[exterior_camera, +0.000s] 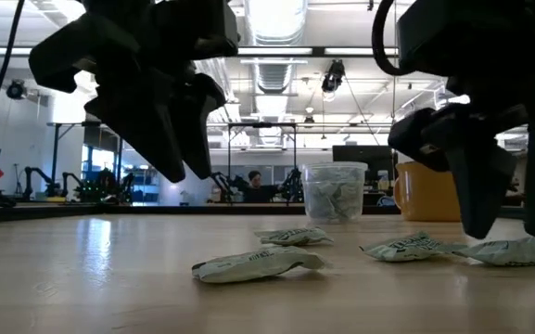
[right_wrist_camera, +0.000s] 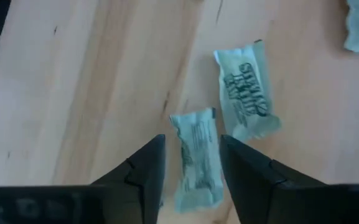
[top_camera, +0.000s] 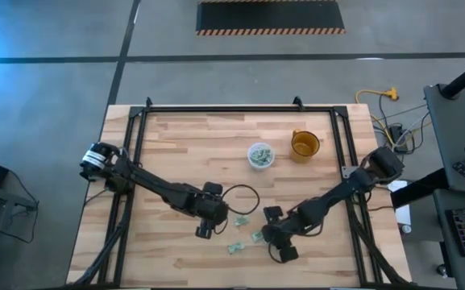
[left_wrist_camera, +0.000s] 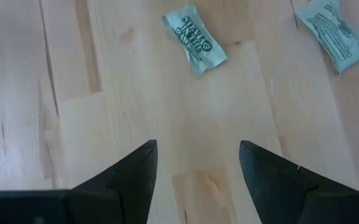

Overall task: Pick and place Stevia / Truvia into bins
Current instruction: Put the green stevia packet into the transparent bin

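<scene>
**Several sachets left, some already in the cup**

Several green-and-white sachets still lie loose on the table (top_camera: 176, 145) near its front edge, between the two grippers. From above I count about four: one (top_camera: 241, 221) just beside the left gripper, one (top_camera: 234, 248) nearer the front edge, one (top_camera: 257, 237) beside the right gripper, and the one straddled in the right wrist view. The clear cup (top_camera: 260, 155), standing toward the back right next to the orange cup (top_camera: 305, 145), already holds a small heap of sachets, so I judge the job partly done, with the loose ones still to move.

The right gripper (right_wrist_camera: 191, 180) is low over the table with its fingers apart, straddling one sachet (right_wrist_camera: 196, 163) that lies flat on the wood; the fingers flank it closely but I cannot see them pinching it, and it is not lifted. A second sachet (right_wrist_camera: 246, 93) lies just beside it.

The left gripper (left_wrist_camera: 198, 180) hovers with its fingers spread wide and nothing between them but bare wood; two sachets (left_wrist_camera: 193, 38) (left_wrist_camera: 336, 36) lie ahead of it, untouched.
</scene>
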`<state>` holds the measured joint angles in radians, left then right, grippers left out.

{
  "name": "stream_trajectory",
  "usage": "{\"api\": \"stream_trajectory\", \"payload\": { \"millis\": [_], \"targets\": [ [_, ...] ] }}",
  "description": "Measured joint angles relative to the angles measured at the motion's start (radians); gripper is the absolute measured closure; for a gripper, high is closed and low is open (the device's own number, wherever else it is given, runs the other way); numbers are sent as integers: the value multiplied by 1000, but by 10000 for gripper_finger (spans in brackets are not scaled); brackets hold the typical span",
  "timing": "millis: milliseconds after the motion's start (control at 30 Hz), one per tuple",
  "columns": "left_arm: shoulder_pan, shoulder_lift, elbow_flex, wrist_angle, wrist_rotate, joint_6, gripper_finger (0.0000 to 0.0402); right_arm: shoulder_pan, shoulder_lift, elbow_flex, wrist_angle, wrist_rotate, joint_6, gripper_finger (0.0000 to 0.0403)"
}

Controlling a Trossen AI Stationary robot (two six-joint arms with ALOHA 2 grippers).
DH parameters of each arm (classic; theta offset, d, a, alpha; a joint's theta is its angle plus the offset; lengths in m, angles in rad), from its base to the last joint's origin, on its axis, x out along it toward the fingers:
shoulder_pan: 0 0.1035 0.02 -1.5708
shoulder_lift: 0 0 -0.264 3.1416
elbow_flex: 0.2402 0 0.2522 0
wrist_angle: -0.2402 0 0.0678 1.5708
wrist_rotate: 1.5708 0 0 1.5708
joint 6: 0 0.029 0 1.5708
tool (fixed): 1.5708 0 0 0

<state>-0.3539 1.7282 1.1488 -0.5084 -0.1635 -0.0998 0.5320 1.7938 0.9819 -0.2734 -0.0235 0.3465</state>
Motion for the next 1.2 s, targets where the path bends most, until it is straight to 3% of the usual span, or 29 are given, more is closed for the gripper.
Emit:
{"api": "stream_trajectory", "payload": {
  "millis": [233, 433, 933, 1200],
  "targets": [
    [-2, -6, 0, -9, 1, -26, 191, 0, 25, 1, -10, -1, 22, 232],
    [-3, -6, -5, -8, 1, -26, 191, 0, 32, 12, -46, -2, 39, 236],
    [-3, -6, -10, -6, 1, -25, 191, 0, 27, 25, -99, -3, -22, 358],
    [-3, -6, -11, -5, 1, -25, 191, 0, -20, 26, -159, 0, -29, 388]
  ]
}}
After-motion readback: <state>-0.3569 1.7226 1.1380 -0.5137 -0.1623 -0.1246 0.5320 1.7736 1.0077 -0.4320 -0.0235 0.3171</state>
